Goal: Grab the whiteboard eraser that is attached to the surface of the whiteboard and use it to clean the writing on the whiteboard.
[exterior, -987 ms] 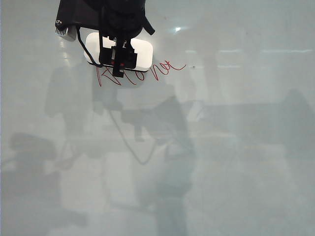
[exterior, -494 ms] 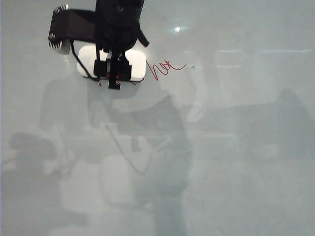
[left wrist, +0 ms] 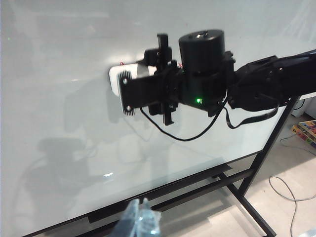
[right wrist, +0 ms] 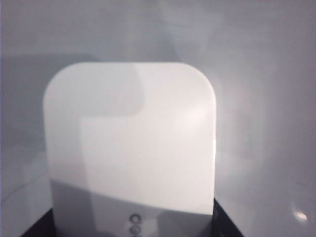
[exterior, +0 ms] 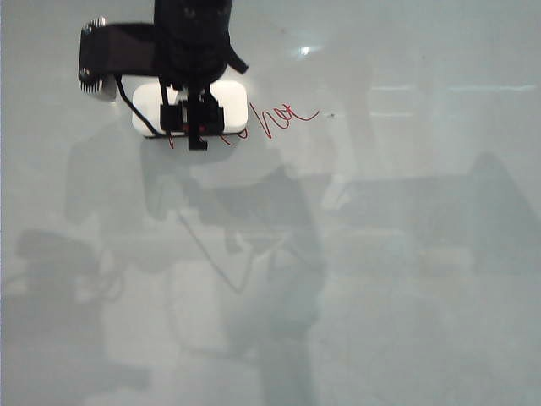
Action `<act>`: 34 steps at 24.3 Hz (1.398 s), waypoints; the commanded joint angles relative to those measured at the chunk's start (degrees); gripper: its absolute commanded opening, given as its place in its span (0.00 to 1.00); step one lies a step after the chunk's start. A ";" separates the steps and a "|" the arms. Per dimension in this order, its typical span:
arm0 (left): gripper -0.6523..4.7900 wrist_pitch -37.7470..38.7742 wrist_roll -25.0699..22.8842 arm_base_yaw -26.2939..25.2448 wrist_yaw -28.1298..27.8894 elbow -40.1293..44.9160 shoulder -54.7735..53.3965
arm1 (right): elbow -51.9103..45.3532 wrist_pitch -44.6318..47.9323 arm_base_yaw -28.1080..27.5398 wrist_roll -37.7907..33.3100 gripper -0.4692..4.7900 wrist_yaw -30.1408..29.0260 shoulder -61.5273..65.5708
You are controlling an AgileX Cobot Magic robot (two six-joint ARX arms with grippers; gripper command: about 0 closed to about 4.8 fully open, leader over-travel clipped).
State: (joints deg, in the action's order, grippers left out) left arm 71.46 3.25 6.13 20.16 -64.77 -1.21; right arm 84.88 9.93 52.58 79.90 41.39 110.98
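Glossy pale grey, the whiteboard (exterior: 397,279) fills the exterior view, with dim reflections and shadows of the arms spread over it. Seen from the left wrist, it stands on a dark metal frame (left wrist: 247,190) over a light floor with a grey cable (left wrist: 291,185).

The white eraser (exterior: 230,103) lies flat against the board near its upper left, over the start of the red writing (exterior: 283,118); only the last letters show clear to its right, with faint strokes below its edge. The right claw (exterior: 193,118) comes in from above and is clamped across the eraser's middle, hiding part of it, and its black arm and cable cover the board there. The right wrist view shows the eraser (right wrist: 131,143) large, with the board around it.

The left claw (left wrist: 140,222) hangs well clear of the board, low near the frame; I cannot tell whether its tips are apart or together.
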 commanded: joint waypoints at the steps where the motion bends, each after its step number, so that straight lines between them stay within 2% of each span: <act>1: 0.11 -0.35 -0.22 0.07 -0.02 -0.15 -0.11 | 1.01 4.81 -0.50 0.92 0.57 1.55 -0.74; 5: 0.11 -0.33 -0.22 0.07 0.00 -0.15 -0.11 | 1.01 4.90 -0.42 0.90 0.57 1.62 -0.59; 12: 0.11 -0.33 -0.22 0.07 0.00 -0.15 -0.11 | 0.94 2.56 -1.97 0.24 0.57 7.98 2.67; 19: 0.11 -0.39 -0.22 0.07 0.00 -0.15 -0.11 | 0.92 -5.64 -2.91 -11.10 0.56 7.74 2.80; 24: 0.11 -0.39 -0.24 0.07 -0.02 -0.15 -0.11 | 0.83 -6.51 -2.78 -12.41 0.56 7.32 2.82; 27: 0.11 -0.44 -0.26 0.07 -0.04 -0.15 -0.11 | 0.85 -4.79 -2.67 -9.60 0.56 8.33 2.82; 30: 0.11 -0.44 -0.26 0.07 -0.04 -0.13 -0.11 | 1.01 4.66 -2.64 0.13 0.56 13.09 2.62; 34: 0.11 -0.44 -0.28 0.07 -0.07 -0.13 -0.11 | 1.03 6.69 -2.64 3.85 0.56 13.09 1.44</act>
State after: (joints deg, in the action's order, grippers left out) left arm 71.59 3.25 6.15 20.14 -64.77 -1.19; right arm 84.58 8.27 51.86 81.43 50.89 114.19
